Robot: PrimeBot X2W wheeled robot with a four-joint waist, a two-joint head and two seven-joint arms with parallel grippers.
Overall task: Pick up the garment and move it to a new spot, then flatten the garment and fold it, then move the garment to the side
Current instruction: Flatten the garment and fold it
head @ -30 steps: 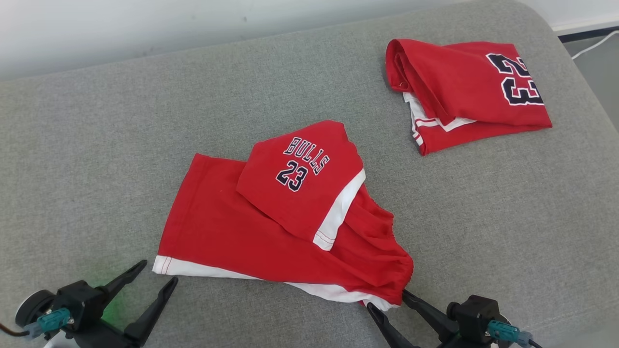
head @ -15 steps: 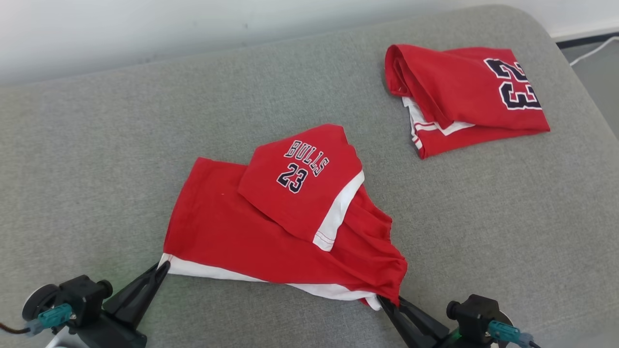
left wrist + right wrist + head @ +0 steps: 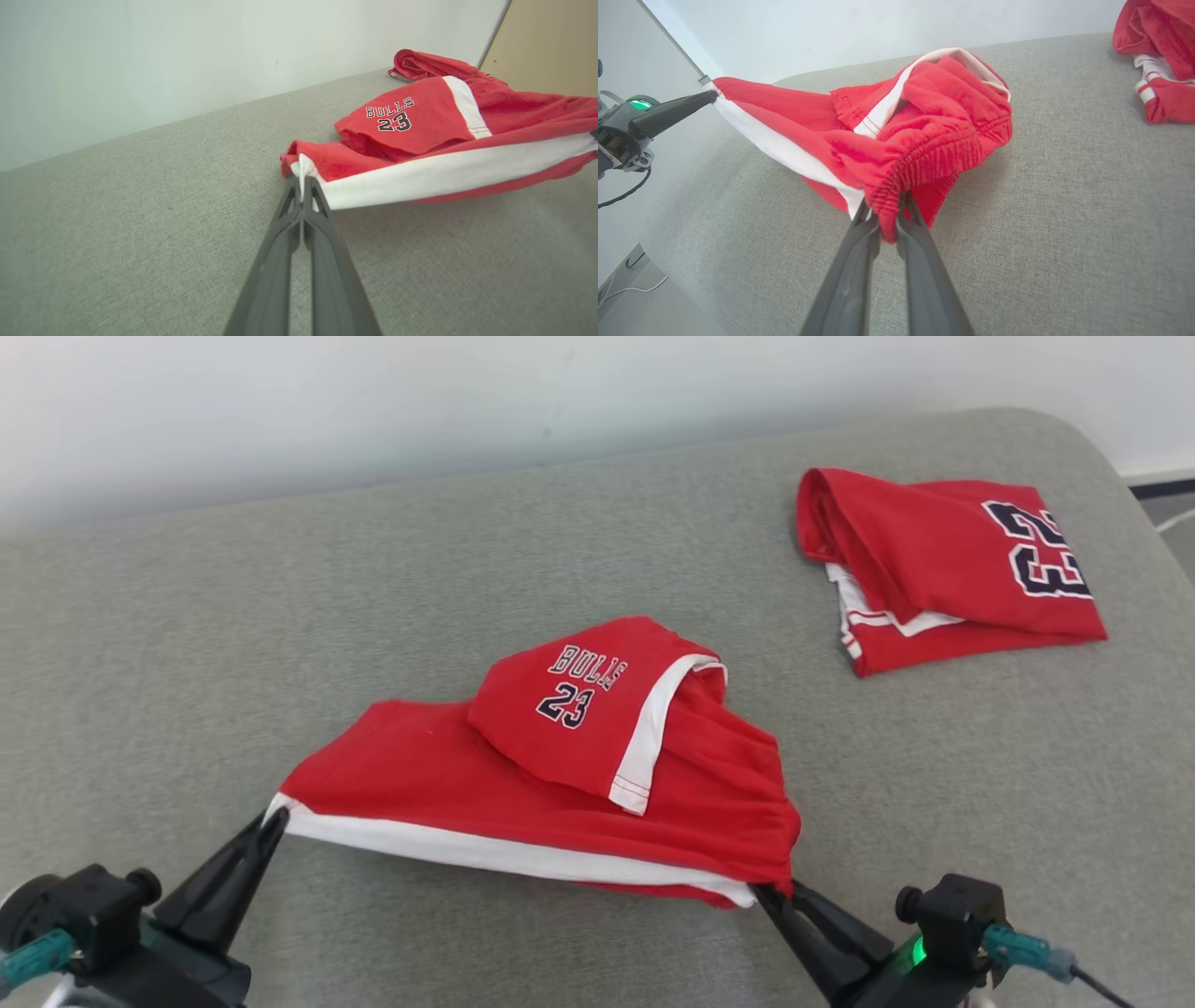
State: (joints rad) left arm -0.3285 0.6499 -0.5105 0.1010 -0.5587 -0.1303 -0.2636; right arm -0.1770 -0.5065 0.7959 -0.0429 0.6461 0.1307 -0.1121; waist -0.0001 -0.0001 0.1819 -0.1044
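Open a second ago, the left hand (image 3: 271, 821) now pinches the shorts (image 3: 448, 784) at a white hem corner, the right hand (image 3: 770, 894) at the waistband — near edge lifted off the grey cushion (image 3: 280, 635), pickup begun

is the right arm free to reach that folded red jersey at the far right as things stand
Probably not yet: the right pincer is shut on the waistband of the red shorts with white trim. The folded red jersey lies apart on the grey cushion, on that arm's side.
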